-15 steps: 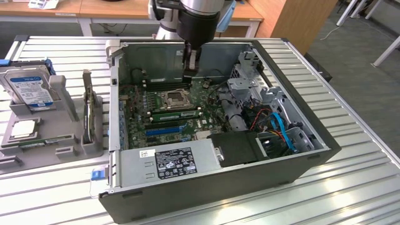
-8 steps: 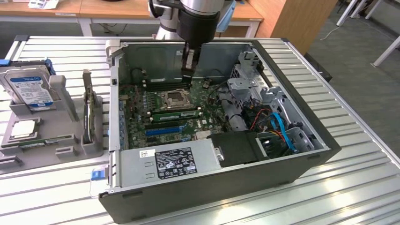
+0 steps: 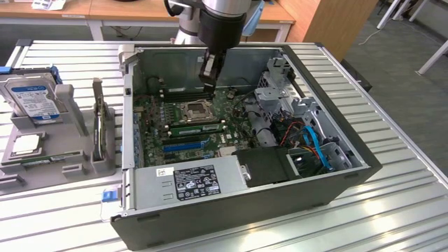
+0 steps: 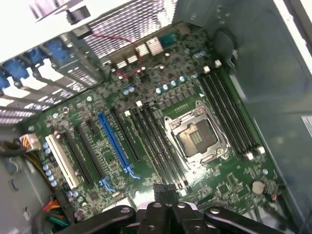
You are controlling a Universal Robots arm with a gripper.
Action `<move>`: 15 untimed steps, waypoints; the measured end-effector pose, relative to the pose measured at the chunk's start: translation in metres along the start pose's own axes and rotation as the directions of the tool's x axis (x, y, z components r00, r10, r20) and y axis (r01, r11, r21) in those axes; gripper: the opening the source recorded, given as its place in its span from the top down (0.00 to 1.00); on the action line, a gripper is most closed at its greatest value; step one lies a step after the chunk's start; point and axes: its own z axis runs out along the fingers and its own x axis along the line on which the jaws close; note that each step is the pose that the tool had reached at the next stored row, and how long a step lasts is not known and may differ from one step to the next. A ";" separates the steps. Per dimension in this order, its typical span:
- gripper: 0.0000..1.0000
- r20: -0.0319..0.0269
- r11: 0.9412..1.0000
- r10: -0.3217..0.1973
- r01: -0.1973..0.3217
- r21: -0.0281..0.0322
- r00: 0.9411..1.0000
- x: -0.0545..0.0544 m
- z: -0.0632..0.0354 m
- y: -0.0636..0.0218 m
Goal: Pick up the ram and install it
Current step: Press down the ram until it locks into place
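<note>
Tool: the gripper (image 3: 209,85) hangs inside the open computer case (image 3: 231,226), low over the motherboard (image 3: 231,139). Its jaws are drawn fully together.
Held: I cannot make out any green stick between the jaws. In the wrist view a short dark piece sits just ahead of the gripper (image 4: 165,197), too unclear to name.
Tool position: in the exterior view it is at about 12 o'clock of the CPU socket (image 3: 194,109), but in the wrist view it points at the ends of the memory slots on the blue slot's side.
Ram: a long green stick, which I take to be the ram (image 3: 197,126), stands on edge at 6 o'clock of the socket in the exterior view. It lies between the socket and the blue slot (image 3: 185,147).
Ram and tool: apart.
Far slots: in the wrist view the black slots (image 4: 229,112) on the other side of the CPU socket (image 4: 195,137) from the blue slot (image 4: 114,144) look empty.
Done: judging by how things lie, the pick-up is over and the stick appears to be in a slot.
Left: whether it is pressed fully home and its latches are closed cannot be told.
Beside the case: a grey fixture (image 3: 70,100) at 9 o'clock of the case holds a hard drive (image 3: 31,97).
</note>
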 end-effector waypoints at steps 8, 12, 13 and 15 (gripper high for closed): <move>0.90 0.005 0.991 0.130 -0.130 0.003 0.991 0.000 0.0000 0.0000; 0.90 0.008 0.981 0.196 -0.196 0.005 0.981 0.000 0.0000 0.0000; 0.90 0.009 0.977 0.212 -0.212 0.005 0.977 0.000 0.0000 0.0000; 0.90 0.010 0.970 0.243 -0.243 0.006 0.970 0.000 0.0000 0.0000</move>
